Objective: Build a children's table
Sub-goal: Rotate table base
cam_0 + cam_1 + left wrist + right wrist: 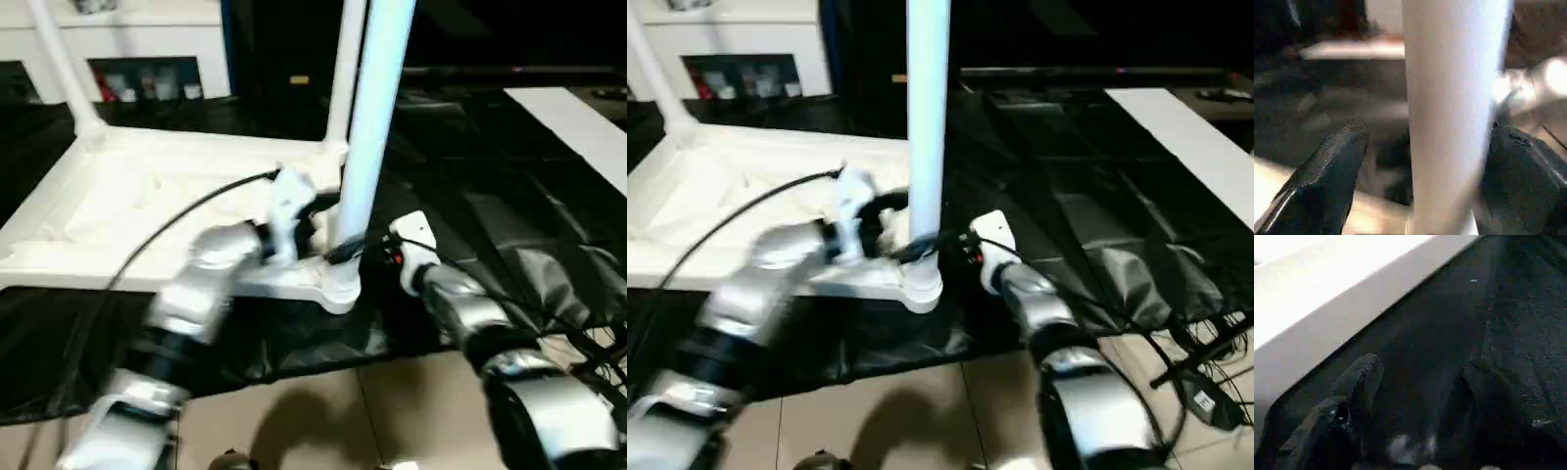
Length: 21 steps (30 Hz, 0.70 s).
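The white children's table [118, 211] lies upside down on a black cloth, ribbed underside up. Three legs stand in its corner sockets: the near right leg [377, 117], the far right leg [343, 69] and the far left leg [59, 59]. My left gripper [328, 230] reaches over the underside to the foot of the near right leg. In the left wrist view this leg [1454, 112] rises between my black fingers [1327, 181], which stand wide open around it. My right gripper [377, 255] hangs open just right of the same socket, above the cloth beside the table's rim [1327, 318], holding nothing.
The black cloth [490, 196] spreads to the right, wrinkled at its near edge. A white cabinet [147, 39] stands at the back left and a white board [578, 117] lies at the far right. Cables [1205, 382] trail on the tan floor [323, 411].
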Tool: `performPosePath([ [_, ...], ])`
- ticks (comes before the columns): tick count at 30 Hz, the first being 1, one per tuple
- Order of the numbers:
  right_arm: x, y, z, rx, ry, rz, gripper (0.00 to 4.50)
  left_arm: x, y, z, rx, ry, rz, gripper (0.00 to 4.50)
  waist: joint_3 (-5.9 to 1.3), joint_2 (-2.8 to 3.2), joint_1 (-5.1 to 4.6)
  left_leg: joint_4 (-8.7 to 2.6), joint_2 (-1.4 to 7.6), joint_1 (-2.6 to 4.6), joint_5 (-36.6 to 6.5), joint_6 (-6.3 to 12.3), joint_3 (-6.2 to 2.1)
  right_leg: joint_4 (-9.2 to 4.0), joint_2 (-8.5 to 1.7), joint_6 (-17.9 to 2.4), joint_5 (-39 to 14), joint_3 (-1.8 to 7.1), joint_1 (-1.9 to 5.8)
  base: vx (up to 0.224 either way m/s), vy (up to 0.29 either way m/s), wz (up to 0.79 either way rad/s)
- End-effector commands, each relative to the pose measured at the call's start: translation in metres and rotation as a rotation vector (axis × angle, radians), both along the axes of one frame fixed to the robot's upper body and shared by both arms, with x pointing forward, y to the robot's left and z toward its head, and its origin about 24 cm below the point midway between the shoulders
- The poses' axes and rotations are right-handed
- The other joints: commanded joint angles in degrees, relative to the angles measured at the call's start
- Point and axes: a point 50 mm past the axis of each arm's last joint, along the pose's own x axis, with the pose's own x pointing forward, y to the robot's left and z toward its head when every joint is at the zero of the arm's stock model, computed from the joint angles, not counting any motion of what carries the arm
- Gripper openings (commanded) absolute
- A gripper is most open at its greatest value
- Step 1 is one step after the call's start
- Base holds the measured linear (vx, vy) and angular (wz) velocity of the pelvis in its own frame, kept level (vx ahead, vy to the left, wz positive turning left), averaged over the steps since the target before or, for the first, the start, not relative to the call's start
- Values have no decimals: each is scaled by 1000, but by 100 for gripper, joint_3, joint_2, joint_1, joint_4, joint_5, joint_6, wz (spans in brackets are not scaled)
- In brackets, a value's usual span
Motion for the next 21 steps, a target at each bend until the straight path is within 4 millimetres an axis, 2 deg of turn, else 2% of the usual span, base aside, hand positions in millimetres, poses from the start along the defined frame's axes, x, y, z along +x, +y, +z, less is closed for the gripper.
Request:
performPosePath([
  [1,-2,0,9,-22,-25,146,320,-1,8,-8,65,37,-83,446,-430,45,68,-325,157,69,-1057,190,-66,-386,-377,-1315,-510,265,312,0,0,0],
  [3,-6,-7,14,-54,-31,245,320,4,18,-15,178,18,-99,420,-438,60,100,-333,176,70,-1077,183,-83,-378,-388,-1248,-493,272,312,0,0,0],
  [4,-6,-7,14,-54,-31,245,320,4,18,-15,178,18,-99,412,-441,56,110,-330,179,83,-1089,181,-77,-379,-387,-1244,-476,276,304,0,0,0],
  [5,-10,-15,19,-56,-25,307,320,8,25,-20,266,-6,-110,412,-436,57,143,-334,183,86,-1118,177,-79,-392,-392,-1233,-485,279,304,0,0,0],
  [6,-11,-16,20,-57,-24,315,337,9,26,-20,278,-8,-111,412,-430,47,158,-329,168,89,-1129,202,-76,-406,-378,-1194,-505,282,303,0,0,0],
  [7,-13,-20,23,-65,-26,345,347,12,29,-21,321,-17,-114,409,-437,110,186,-328,174,97,-1135,195,-88,-392,-386,-1193,-457,287,292,0,0,0],
  [8,-15,-24,26,-71,-25,369,354,14,31,-22,345,-17,-118,378,-446,91,203,-327,181,108,-1159,165,-87,-394,-392,-1202,-403,285,302,0,0,0],
  [9,-18,-28,28,-74,-18,393,358,16,33,-22,362,-10,-120,370,-448,76,212,-325,181,95,-1133,159,-93,-377,-401,-1226,-356,283,320,0,0,0],
  [10,-23,-33,31,-75,-5,425,358,19,35,-22,385,-7,-128,370,-452,138,251,-314,182,96,-1114,151,-98,-363,-417,-1270,-305,283,316,0,0,0],
  [11,-28,-38,34,-77,12,455,371,20,37,-22,403,7,-141,371,-441,152,267,-311,163,92,-1141,190,-97,-391,-384,-1246,-296,279,326,0,0,0],
  [12,-32,-41,36,-79,24,476,384,21,39,-22,414,16,-153,366,-453,122,285,-312,175,103,-1149,194,-94,-387,-395,-1259,-241,281,333,0,0,0],
  [13,-35,-43,38,-81,35,497,392,22,40,-22,419,23,-155,344,-459,199,300,-302,168,80,-1118,204,-116,-358,-405,-1295,-165,276,344,0,0,0],
  [14,-39,-45,39,-81,47,512,397,23,40,-22,419,42,-166,330,-460,141,293,-300,179,85,-1149,212,-106,-375,-421,-1342,-141,271,340,0,0,0],
  [15,-41,-46,40,-81,54,523,397,23,40,-23,419,52,-170,330,-453,127,295,-302,164,79,-1151,227,-102,-388,-408,-1359,-170,268,351,0,0,0],
  [16,-43,-47,41,-80,58,529,404,23,41,-23,420,56,-172,327,-458,158,303,-293,163,68,-1137,249,-104,-394,-421,-1386,-192,268,357,0,0,0],
  [17,-46,-48,42,-80,69,545,420,24,41,-23,420,68,-179,320,-456,215,301,-290,161,60,-1144,247,-116,-389,-427,-1405,-214,264,359,0,0,0],
  [18,-49,-48,43,-79,79,558,429,25,41,-24,422,75,-186,307,-455,160,301,-288,154,60,-1180,256,-110,-416,-433,-1359,-413,261,371,0,0,0],
  [19,-51,-48,44,-79,83,564,434,25,41,-25,427,79,-188,293,-447,162,298,-287,150,53,-1165,268,-108,-437,-434,-1337,-503,262,364,0,0,0],
  [20,-52,-48,44,-79,85,566,438,25,41,-26,430,81,-188,285,-454,250,301,-283,155,58,-1176,250,-121,-432,-440,-1331,-566,262,357,0,0,0],
  [21,-53,-48,45,-78,87,568,438,26,41,-26,433,91,-191,285,-457,206,284,-283,164,56,-1182,247,-118,-443,-437,-1326,-577,262,359,0,0,0],
])
